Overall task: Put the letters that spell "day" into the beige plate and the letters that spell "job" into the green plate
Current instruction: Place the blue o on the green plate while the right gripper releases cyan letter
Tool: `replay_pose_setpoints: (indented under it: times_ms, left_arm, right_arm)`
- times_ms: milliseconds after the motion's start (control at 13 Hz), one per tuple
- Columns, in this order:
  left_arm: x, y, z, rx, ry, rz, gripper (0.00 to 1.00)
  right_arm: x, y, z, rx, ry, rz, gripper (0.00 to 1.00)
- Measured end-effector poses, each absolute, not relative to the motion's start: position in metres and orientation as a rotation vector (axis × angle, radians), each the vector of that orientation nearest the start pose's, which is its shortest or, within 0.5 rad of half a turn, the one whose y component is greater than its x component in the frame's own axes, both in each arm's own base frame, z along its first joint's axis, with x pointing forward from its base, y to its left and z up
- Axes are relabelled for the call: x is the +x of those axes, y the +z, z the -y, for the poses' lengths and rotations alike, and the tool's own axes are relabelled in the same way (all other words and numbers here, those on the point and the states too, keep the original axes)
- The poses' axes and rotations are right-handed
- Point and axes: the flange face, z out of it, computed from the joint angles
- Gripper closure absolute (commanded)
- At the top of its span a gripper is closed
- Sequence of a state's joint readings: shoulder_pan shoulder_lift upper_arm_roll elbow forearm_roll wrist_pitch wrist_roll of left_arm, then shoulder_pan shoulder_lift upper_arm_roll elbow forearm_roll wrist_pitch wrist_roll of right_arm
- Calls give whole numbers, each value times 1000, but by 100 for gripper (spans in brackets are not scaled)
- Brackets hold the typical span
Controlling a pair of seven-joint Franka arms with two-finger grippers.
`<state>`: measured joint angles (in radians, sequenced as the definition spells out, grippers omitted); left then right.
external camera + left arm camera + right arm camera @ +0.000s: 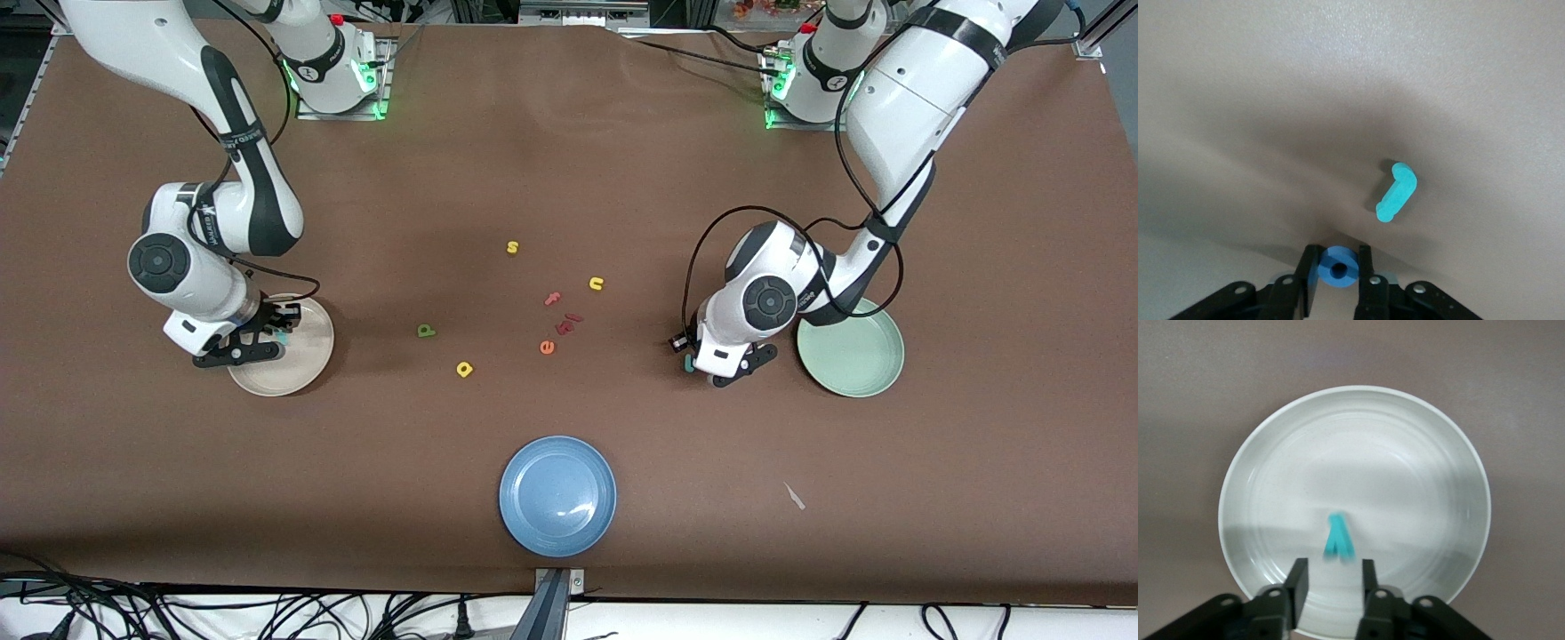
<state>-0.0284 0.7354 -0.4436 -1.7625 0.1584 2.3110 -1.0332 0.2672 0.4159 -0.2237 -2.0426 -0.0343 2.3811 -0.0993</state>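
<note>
Left end effector [1338, 267]: low over the table beside the green plate [853, 356], narrow, pinching the blue ring "o" [1338, 270]. The teal "l" [1397, 193] lies loose on the table just by it.

Right end effector [1331, 583]: over the beige plate [1271, 487], parted and holding nothing; the teal "y" [1338, 539] is in the plate below it.

Mid-table: dark green "d" [427, 331], yellow "a" [464, 368], red pieces [569, 324] with the "b" not told apart.

Strays: yellow "s" [512, 247], yellow "n" [596, 284], pink "f" [552, 299], orange "e" [547, 348]. Blue plate [557, 495] by the table's near edge.

Risks, judged: the ring may squirt from so slight a pinch; the crowded red pieces invite a wrong pick.

Surface: brown matte covering; cables along the near edge.
</note>
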Motion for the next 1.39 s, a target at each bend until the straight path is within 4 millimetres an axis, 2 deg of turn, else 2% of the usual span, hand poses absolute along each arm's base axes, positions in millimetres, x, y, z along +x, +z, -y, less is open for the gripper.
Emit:
replay_pose_setpoints:
  times_ms: [308,463,617,771,925,1157,1311,1388]
  left_arm:
    - [591,178,270,-3079,312,848,91]
    - [602,200,261,-3092,274,818,91]
    - [614,238,233,-3083,256,750,91]
    - [623,269,183,-3065,278,660,91]
    - [629,279,116,-3059,352,554,91]
    - [628,258,15,-3090,452,430,91]
    - [625,234,-28,-3066,460,360,88]
    - [625,223,-41,-3055,450,352,82]
  right_arm:
    - [592,239,-37,-3213,98,276,0]
    - [593,242,-54,-3177,97,225,0]
    - [595,247,-78,-3163,110,135,0]
    - [593,250,-108,-3150,117,46,0]
    - [587,249,-137,-3138,123,-38,0]
    - [581,247,-178,-3133,124,-147,0]
    - [576,241,-207,-3135,128,-195,0]
    - [574,237,-219,-3137,131,-216,0]
